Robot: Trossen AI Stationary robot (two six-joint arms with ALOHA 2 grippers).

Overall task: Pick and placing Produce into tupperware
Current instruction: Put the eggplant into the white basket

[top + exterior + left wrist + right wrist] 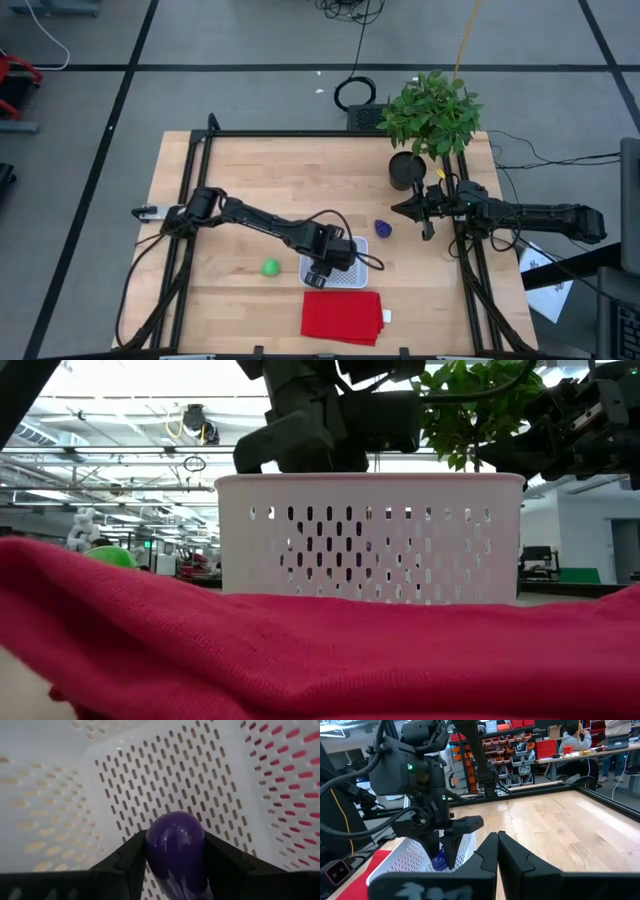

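My left gripper (330, 262) reaches down into the white tupperware (362, 276) and is part open around a dark purple lump (175, 827). The tupperware stands just beyond the red cloth (342, 315). A second purple lump (383, 228) lies on the table, just beyond and to the right of the tupperware. The green ball (270, 267) lies on the table left of the tupperware and also shows in the low view (112, 555). My right gripper (415, 210) is shut and empty, level above the table beside the plant pot. My left gripper has the purple lump's two long sides (152, 852) between its two fingers (127, 862). The fingers come from above, pointing down into the tupperware. The lump's rounded end sticks out past the fingertips toward the perforated bottom (190, 775); whether it touches the bottom, I cannot tell.
A leafy potted plant (432, 115) stands at the table's far right corner, close to my right gripper. The red cloth lies at the near edge, in front of the tupperware (370, 535). Black frame rails run along the table's left and right sides.
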